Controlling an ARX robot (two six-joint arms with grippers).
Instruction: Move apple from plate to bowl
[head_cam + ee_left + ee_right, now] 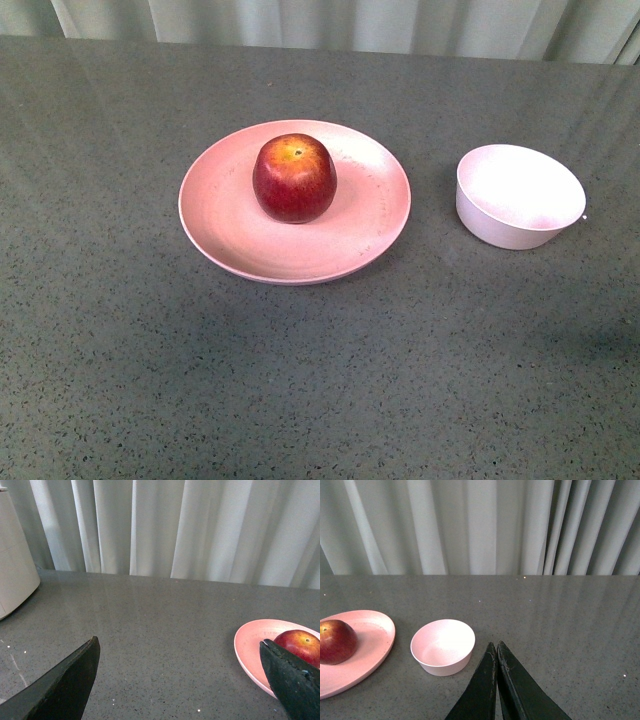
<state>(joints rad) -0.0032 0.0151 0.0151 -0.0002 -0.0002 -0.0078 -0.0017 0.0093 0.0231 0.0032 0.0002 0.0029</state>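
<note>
The dark-red apple (294, 178) sits upright on the wide pale-pink plate (220, 225) at the middle of the grey table. To its right stands the small pale bowl (518, 196), with nothing in it. Neither arm shows in the front view. My left gripper (180, 650) is open over bare table, and the plate (250, 645) with the apple (299, 645) lies just past one dark finger (290, 680). My right gripper (496, 646) is shut with nothing between its tips, close beside the bowl (442, 646); the plate (375, 635) and apple (335, 641) lie beyond it.
Pale pleated curtains (330, 25) hang behind the table's far edge. A white rounded object (15, 575) stands at the table's edge in the left wrist view. Grey speckled tabletop (300, 380) stretches in front of the plate and bowl.
</note>
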